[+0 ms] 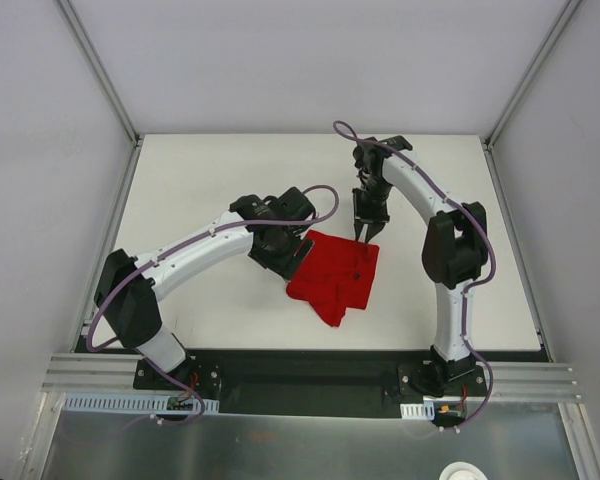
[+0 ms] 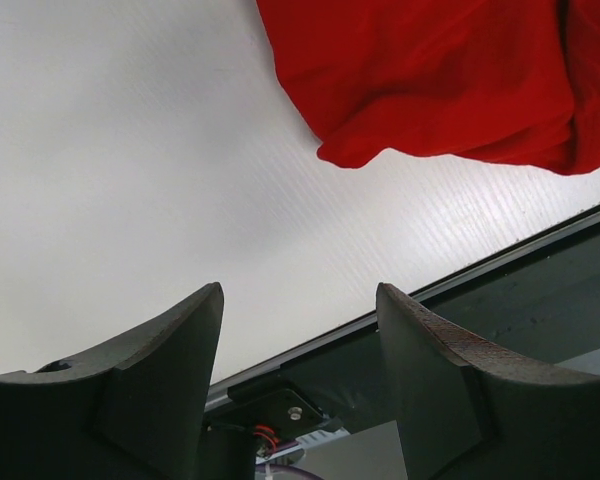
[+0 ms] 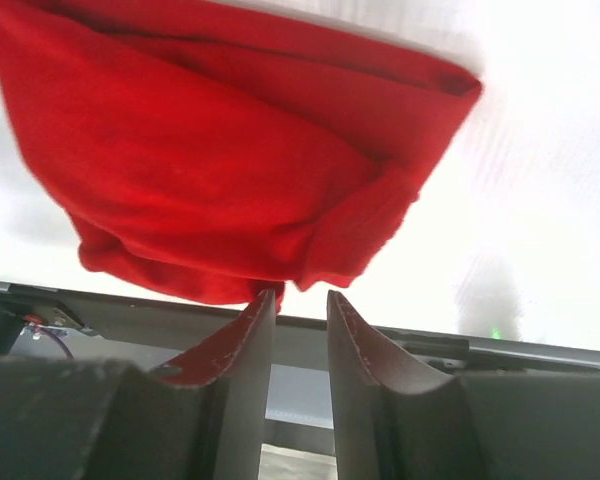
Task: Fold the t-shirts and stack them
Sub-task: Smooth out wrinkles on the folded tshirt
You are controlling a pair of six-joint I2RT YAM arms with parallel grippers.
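White table [image 1: 180,200], plain red t-shirt [image 1: 335,275]

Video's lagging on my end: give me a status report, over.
Left gripper open, empty, beside the red t-shirt. Right gripper narrowly parted at its far edge, no cloth between. T-shirt roughly folded, lying on the table. Nothing in the way.

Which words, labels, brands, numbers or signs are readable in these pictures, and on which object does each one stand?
None can be read. The red t-shirt is plain, without print or visible label. Nothing legible shows elsewhere in any view.
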